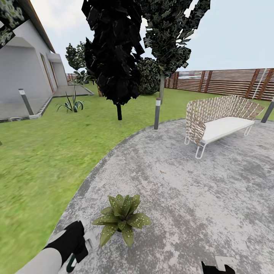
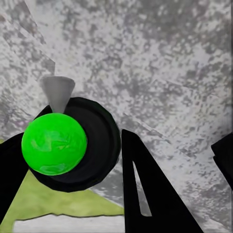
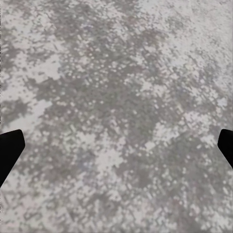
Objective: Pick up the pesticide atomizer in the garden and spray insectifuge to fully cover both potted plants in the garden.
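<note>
My left gripper (image 1: pixel 78 243) is low at the patio's near left edge, shut on the pesticide atomizer (image 2: pixel 53 143). The left wrist view looks at the atomizer end-on: a bright green round cap on a black body, with a grey cone nozzle pointing at the stone. A green-edged bit of the atomizer (image 1: pixel 70 263) shows under the hand. One potted plant (image 1: pixel 121 219), a low rosette of speckled green leaves, stands on the patio just right of that gripper, its pot hidden by the leaves. My right gripper (image 1: pixel 219 266) is open above bare stone (image 3: pixel 116 121).
The round grey patio (image 1: pixel 182 182) spreads ahead, with lawn (image 1: pixel 38 152) to its left. A woven white-cushioned bench (image 1: pixel 219 121) stands at the far right. A bollard light (image 1: pixel 157 113) and a dark tree (image 1: pixel 114 57) mark the far edge. House left, slatted fence behind.
</note>
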{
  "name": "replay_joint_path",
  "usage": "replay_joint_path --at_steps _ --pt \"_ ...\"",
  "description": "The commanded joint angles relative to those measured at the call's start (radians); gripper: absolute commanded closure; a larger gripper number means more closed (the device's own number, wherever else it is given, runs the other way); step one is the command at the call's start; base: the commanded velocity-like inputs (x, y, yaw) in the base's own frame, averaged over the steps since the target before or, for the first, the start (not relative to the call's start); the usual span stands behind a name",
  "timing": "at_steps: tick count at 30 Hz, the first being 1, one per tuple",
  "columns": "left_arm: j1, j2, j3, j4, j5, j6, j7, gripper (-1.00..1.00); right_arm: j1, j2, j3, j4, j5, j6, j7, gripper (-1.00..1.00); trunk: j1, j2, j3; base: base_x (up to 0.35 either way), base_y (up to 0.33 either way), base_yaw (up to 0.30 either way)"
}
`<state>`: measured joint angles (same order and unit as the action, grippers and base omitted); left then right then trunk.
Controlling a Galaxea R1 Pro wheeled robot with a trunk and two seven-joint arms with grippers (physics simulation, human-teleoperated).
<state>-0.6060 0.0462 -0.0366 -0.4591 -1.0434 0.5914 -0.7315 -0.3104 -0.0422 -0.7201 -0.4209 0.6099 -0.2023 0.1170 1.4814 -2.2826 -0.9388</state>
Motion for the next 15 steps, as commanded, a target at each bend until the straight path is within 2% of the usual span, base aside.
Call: replay_joint_path --at_steps 1,4,7,9,13,15 --pt "0.0 0.0 -0.004 0.001 -0.003 0.002 -0.007 1.0 -0.001 0.001 -0.009 0.0 0.006 -0.005 0.007 -1.0 0.0 0.0 -0.001 0.0 0.0 0.0" --pt "0.001 -0.002 -0.002 0.024 0.007 0.002 -0.008 1.0 -0.001 0.0 -0.009 0.0 0.005 -0.005 0.008 -1.0 0.0 0.0 -0.001 0.0 0.0 0.0" --pt "0.002 -0.002 -0.005 0.029 0.069 0.007 -0.009 1.0 -0.001 0.001 -0.008 -0.001 0.005 -0.005 0.009 -1.0 0.0 0.0 -0.001 0.017 0.0 0.0" --pt "0.002 0.001 -0.007 0.029 0.087 0.009 -0.007 1.0 -0.001 0.001 -0.008 -0.001 0.005 -0.006 0.009 -1.0 0.0 0.0 -0.001 0.059 0.0 0.1" --pt "0.002 -0.001 -0.006 0.03 0.089 0.01 -0.006 1.0 -0.001 0.001 -0.007 -0.001 0.005 -0.006 0.009 -1.0 0.0 0.0 -0.001 0.013 0.0 0.225" --pt "0.002 -0.005 -0.007 0.03 0.093 0.01 -0.006 1.0 -0.001 0.001 -0.008 -0.001 0.005 -0.006 0.008 -1.0 0.0 0.0 -0.001 0.001 0.0 0.061"
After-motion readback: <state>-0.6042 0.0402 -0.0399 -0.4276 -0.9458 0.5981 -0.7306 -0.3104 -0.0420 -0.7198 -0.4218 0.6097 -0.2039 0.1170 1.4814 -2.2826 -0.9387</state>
